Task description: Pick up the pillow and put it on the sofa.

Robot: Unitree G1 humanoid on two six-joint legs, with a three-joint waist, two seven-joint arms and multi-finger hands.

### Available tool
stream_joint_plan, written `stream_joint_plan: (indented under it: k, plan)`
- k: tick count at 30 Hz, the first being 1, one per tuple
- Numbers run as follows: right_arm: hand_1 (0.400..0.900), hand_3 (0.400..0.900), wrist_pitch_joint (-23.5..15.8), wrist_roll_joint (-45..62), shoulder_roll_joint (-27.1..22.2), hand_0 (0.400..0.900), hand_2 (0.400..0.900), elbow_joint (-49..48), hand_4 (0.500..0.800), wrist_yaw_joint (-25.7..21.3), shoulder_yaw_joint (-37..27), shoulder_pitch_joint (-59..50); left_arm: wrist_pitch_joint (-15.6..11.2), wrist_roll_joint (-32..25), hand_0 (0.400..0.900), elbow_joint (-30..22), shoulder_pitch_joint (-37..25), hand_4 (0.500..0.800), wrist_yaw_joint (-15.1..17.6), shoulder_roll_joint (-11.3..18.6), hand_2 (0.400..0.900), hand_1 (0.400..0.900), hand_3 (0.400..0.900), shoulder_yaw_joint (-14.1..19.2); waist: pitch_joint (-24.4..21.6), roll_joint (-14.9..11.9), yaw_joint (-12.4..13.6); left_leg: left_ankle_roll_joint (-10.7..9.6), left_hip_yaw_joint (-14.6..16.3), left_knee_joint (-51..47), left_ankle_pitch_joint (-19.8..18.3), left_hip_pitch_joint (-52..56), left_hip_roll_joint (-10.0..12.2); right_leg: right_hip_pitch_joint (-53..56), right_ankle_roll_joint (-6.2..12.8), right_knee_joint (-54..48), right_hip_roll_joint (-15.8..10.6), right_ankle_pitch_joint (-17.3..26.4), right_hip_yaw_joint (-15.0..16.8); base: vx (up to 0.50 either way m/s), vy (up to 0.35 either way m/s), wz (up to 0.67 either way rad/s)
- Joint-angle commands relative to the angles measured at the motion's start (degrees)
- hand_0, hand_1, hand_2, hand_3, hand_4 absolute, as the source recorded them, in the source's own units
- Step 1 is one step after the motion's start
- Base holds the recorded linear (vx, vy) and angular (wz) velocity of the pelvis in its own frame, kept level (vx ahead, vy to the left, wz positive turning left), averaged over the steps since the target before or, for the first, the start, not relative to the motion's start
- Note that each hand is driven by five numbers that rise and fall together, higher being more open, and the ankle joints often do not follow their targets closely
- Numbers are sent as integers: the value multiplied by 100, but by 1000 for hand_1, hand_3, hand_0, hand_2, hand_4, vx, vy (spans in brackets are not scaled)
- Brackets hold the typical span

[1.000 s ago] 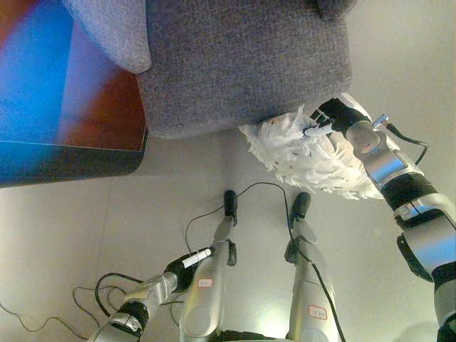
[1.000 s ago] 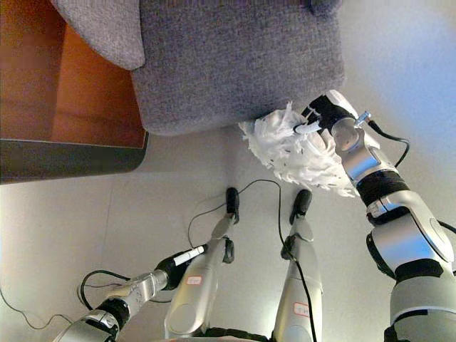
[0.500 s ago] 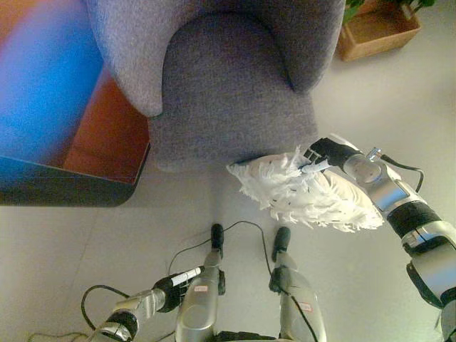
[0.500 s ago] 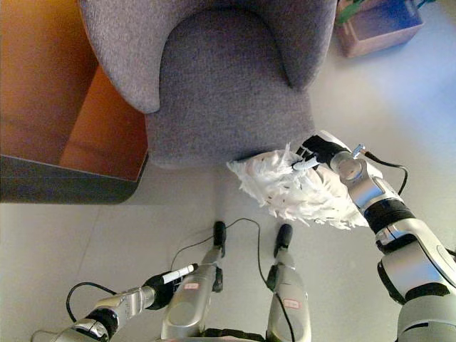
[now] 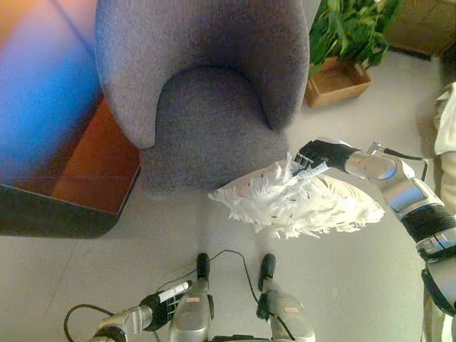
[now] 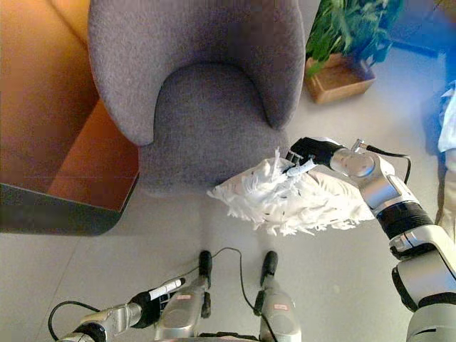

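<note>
Just off the sofa's (image 5: pixel 214 135) front edge, your right hand (image 5: pixel 322 153) has its fingers pinched on the pillow (image 5: pixel 292 203), held above the floor; left hand (image 5: pixel 160 308) low, fingers open, empty.

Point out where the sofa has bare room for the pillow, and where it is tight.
The sofa seat cushion, bordered by both armrests and the backrest, is bare. The feathery white pillow, pinched in the right hand, hangs over the floor at the seat's front right corner. A potted plant crowds the sofa's right side. The left hand stays low.
</note>
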Motion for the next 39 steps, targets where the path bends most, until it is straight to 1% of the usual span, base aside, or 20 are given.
stream_joint_plan:
  k: [1,5,9,11,13,15,20,22,24,29,33,34,36,39]
  plan:
    - [400,400,-378,740,-320,400,400,-440,500,244,-397,-538,156,197,900,429,316,800,-479,-131,900,900,900,-245,-1372,-247,51,71,129,-34,-579,296,-259,417,272,282,88,-667,-100,160,56,-1]
    - [400,400,-111,1106,-381,400,400,-241,500,678,-202,-1049,276,288,900,584,415,800,-539,-139,900,900,900,-160,-1584,-333,114,69,109,-34,-642,467,-261,635,262,222,115,-688,-108,135,60,1]
    - [400,400,178,1355,-389,400,400,177,500,1161,247,-1861,435,336,900,702,429,800,-559,-140,900,900,900,-116,-1710,-429,204,50,68,-34,-676,591,-263,836,258,146,124,-693,-154,117,64,5]
    - [400,400,318,1476,-333,400,400,368,500,1273,474,-2199,499,336,900,752,434,800,-558,-136,900,900,900,-118,-1750,-472,242,41,46,-34,-680,625,-264,899,262,119,124,-685,-159,90,59,6]
    - [400,400,608,1657,-253,400,400,558,500,1386,676,-2579,562,345,900,806,448,800,-550,-124,900,900,900,-100,-1781,-518,299,31,31,-34,-679,647,-261,953,262,99,125,-675,-191,71,59,7]
    - [400,400,730,1764,-156,400,400,709,500,1336,763,-2757,598,334,900,846,459,800,-530,-133,900,900,900,-71,-1800,-551,339,31,0,-34,-681,663,-268,988,259,82,130,-665,-201,60,65,8]
    - [400,400,1071,2126,92,400,400,834,500,981,693,-2943,786,169,900,892,498,800,-453,-173,900,900,900,2,-1829,-578,415,30,-31,-34,-685,686,-270,1063,276,48,113,-655,-244,68,90,9]
    - [400,400,1273,2118,176,400,400,866,500,770,598,-2930,886,126,900,881,504,800,-445,-183,900,900,900,-1,-1819,-571,452,41,-58,-34,-682,680,-272,1077,275,44,108,-659,-258,64,99,12]
    - [400,400,1349,2207,249,400,400,1045,500,523,547,-2967,967,82,900,877,515,800,-443,-175,900,900,900,-35,-1789,-562,509,49,-86,-34,-677,679,-272,1101,279,46,101,-669,-298,64,89,15]
    - [400,400,1269,2467,366,400,400,1550,500,-47,505,-3204,1123,-113,900,859,479,800,-335,-119,900,900,900,-153,-1685,-590,665,62,-208,-34,-675,665,-263,1134,283,56,116,-672,-372,73,42,19]
    - [400,400,1256,2587,365,400,400,1839,500,-619,527,-3462,1214,-301,900,805,411,800,-206,-56,900,900,900,-256,-1570,-635,776,74,-324,-34,-662,567,-233,1056,282,71,142,-667,-388,28,-9,15]
    - [400,400,1234,2637,319,400,400,1933,500,-699,566,-3538,1209,-327,900,797,386,800,-197,-39,900,900,900,-267,-1542,-651,803,73,-339,-34,-654,513,-220,1016,282,72,151,-665,-400,-42,-37,12]
    - [400,400,1245,2738,213,400,400,2116,500,-1012,684,-3751,1179,-508,900,759,318,800,-141,-9,900,900,900,-339,-1464,-662,848,71,-402,-34,-629,374,-205,913,284,55,161,-649,-404,-81,-30,13]
    - [400,400,1269,2897,29,400,400,2322,500,-1419,844,-4029,1134,-672,900,702,234,800,-168,44,900,900,900,-399,-1339,-653,887,68,-483,-34,-585,167,-200,764,291,35,162,-635,-416,-143,-19,14]
